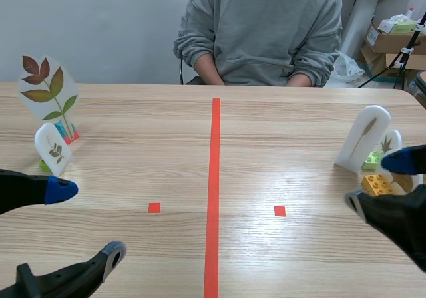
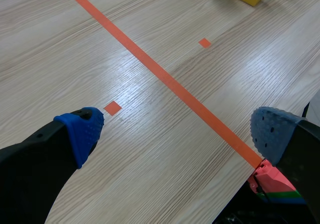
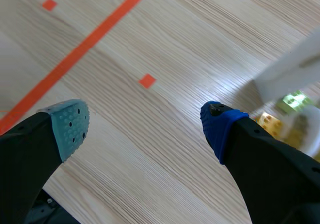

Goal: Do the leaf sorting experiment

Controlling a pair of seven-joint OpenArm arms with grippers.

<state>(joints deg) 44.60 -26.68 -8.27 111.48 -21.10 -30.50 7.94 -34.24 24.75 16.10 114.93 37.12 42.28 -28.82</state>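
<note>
At the outer edges of the surface point(image 1: 166, 138), a large oval leaf card point(image 1: 46, 88) of red-brown and green leaves and a small leaf card point(image 1: 52, 149) stand left, a tall white leaf card point(image 1: 365, 137) right. All sit upright in brick bases point(image 1: 69, 136), probably for easy reading and gripping. The left pincer point(image 2: 177, 130) and right pincer point(image 3: 144, 123) hover spread apart, empty.

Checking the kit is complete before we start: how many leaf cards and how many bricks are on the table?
Leaf cards: 5 (big left card, small left card, tall right card, small right card, right card with a broad brown leaf)
Bricks: at least 5 (red brick, blue brick, left green brick, right green brick, yellow brick)
Total: at least 10
</note>
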